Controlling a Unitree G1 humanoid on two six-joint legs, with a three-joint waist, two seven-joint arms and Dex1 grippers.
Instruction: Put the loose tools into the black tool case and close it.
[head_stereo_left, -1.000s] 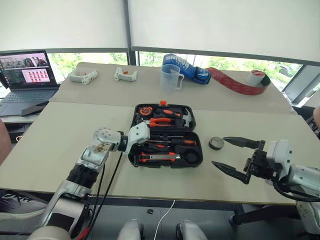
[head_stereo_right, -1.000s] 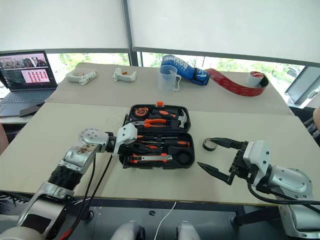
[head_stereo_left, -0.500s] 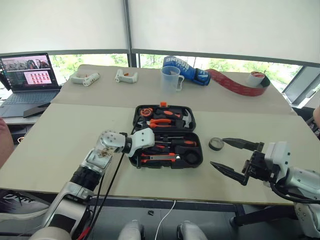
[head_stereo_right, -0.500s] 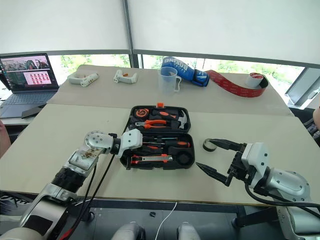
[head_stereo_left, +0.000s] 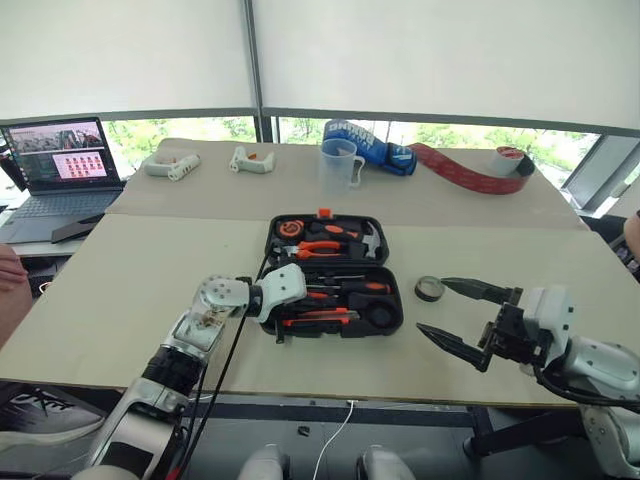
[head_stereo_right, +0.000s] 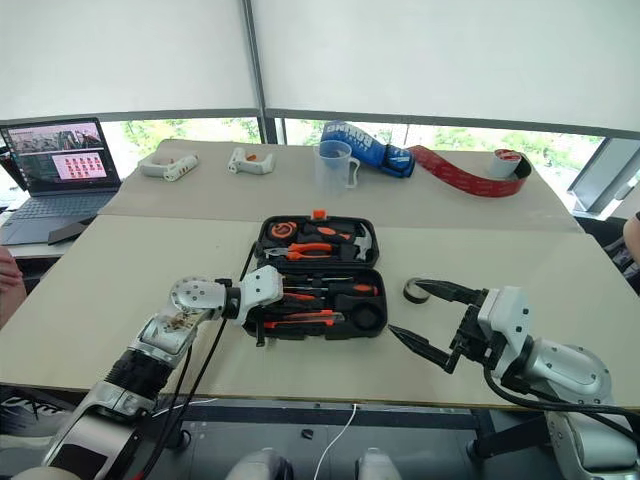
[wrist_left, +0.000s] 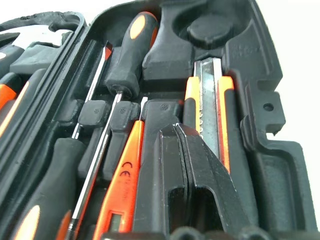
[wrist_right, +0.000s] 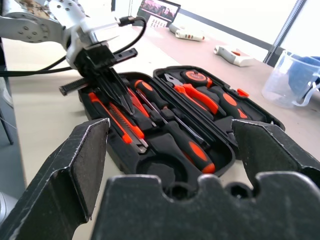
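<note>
Now the black tool case (head_stereo_left: 335, 285) lies open mid-worktop, with the left gripper (wrist_left: 192, 165), fingers pinched together and empty, pressing among the seated tools. The small tape roll (head_stereo_left: 430, 288) waits right of it: light, rigid, best pinched across its rim. The right gripper (head_stereo_left: 462, 315) hovers near, fingers wide.

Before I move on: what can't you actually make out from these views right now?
- Left gripper: fingers shut over the black tool case; whether they touch the utility knife is unclear, the fingers cover that spot in the left wrist view.
- Round recess: black on black in the head views, contents unreadable.
- Small tape roll: its far side is too small to judge.
</note>
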